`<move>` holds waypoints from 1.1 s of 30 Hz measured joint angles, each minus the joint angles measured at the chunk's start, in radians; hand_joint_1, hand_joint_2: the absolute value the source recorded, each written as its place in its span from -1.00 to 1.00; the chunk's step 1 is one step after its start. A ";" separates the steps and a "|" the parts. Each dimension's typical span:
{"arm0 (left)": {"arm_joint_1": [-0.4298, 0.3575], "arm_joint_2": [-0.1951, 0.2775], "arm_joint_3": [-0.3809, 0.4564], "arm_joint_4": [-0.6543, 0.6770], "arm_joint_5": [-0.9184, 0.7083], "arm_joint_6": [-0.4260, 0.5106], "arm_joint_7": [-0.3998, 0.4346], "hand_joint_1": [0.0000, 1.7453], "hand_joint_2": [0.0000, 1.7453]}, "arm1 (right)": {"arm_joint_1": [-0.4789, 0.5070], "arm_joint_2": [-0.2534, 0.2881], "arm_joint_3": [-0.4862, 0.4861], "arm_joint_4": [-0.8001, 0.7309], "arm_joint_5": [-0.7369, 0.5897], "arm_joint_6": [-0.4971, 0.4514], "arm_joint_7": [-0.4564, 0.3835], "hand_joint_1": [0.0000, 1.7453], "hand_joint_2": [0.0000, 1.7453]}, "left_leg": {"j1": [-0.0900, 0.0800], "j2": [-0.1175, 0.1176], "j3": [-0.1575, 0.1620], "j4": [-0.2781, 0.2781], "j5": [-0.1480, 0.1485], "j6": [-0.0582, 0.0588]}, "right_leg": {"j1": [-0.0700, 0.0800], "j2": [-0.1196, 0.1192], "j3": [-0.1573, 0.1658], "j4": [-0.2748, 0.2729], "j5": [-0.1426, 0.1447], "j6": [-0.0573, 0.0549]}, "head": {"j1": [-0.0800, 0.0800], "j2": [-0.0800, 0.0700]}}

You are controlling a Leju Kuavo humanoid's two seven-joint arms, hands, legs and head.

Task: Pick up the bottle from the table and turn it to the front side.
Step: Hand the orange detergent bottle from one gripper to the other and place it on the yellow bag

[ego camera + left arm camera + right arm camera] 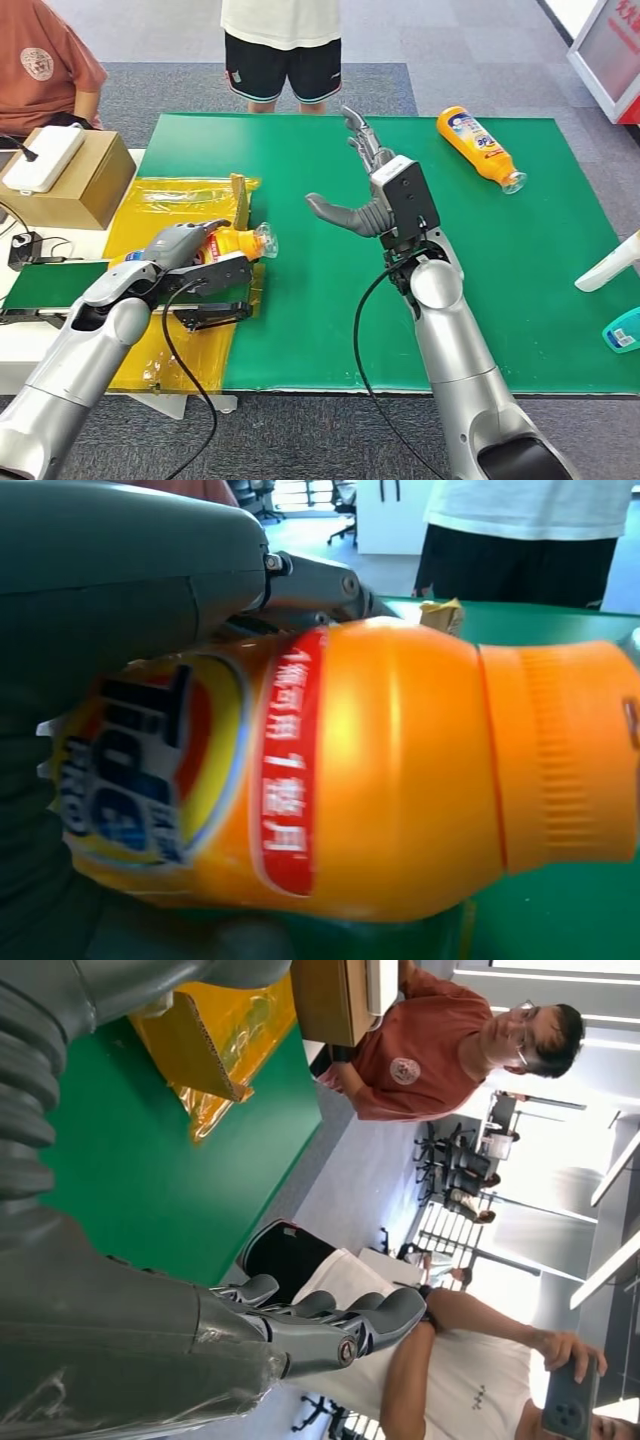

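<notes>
Up close, bottle [362, 780] label-out in left hand's [192, 262] grip; right hand [361, 190] open, empty.

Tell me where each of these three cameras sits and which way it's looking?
Head view: high on the robot, looking down at the green table; both silver arms show, left hand holding an orange bottle, right hand open.
Left wrist view: behind the left hand, close on the bottle.
Right wrist view: behind the right hand, turned sideways, facing people beyond the table.
Shared: the head and left wrist views both show the held bottle.
</notes>
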 joint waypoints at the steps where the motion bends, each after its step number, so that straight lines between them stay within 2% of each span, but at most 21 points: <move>1: 0.000 0.003 -0.001 0.003 0.002 0.000 0.000 -1.00 -0.50 | 0.000 0.000 0.000 0.000 0.000 0.000 0.000 -1.00 1.00 | 0.000 0.000 0.000 0.000 0.000 0.000 | 0.000 0.000 0.000 0.000 0.000 0.000 | 0.000 0.000; 2: -0.001 0.005 -0.002 0.005 0.003 0.001 0.000 -1.00 -1.00 | 0.000 0.000 0.000 0.000 0.000 0.000 0.000 -1.00 1.00 | 0.000 0.000 0.000 0.000 0.000 0.000 | 0.000 0.000 0.000 0.000 0.000 0.000 | 0.000 0.000; 11: -0.001 0.019 -0.005 0.022 0.028 0.014 0.006 -1.00 -1.00 | 0.001 0.000 0.000 0.000 0.006 -0.001 0.003 -1.00 1.00 | 0.000 0.000 0.000 0.000 0.000 0.000 | 0.000 0.000 0.000 0.000 0.000 0.000 | 0.000 0.000; 23: 0.010 0.050 -0.002 0.024 0.097 0.049 -0.029 -1.00 -1.00 | 0.008 -0.002 0.000 0.008 0.009 -0.011 -0.012 -1.00 1.00 | 0.000 0.000 0.000 0.000 0.000 0.000 | 0.000 0.000 0.000 0.000 0.000 0.000 | 0.000 0.000; 27: 0.026 0.057 0.007 0.023 0.122 0.071 -0.044 -1.00 1.00 | 0.013 -0.003 0.000 0.013 0.011 -0.013 -0.018 -1.00 1.00 | 0.000 0.000 0.000 0.000 0.000 0.000 | 0.000 0.000 0.000 0.000 0.000 0.000 | 0.000 0.000; 33: 0.072 0.055 0.050 -0.045 0.206 0.132 -0.081 -1.00 1.00 | 0.019 -0.004 -0.002 0.014 0.015 -0.016 -0.018 -1.00 1.00 | 0.000 0.000 0.000 0.000 0.000 0.000 | 0.000 0.000 0.000 0.000 0.000 0.000 | 0.000 0.000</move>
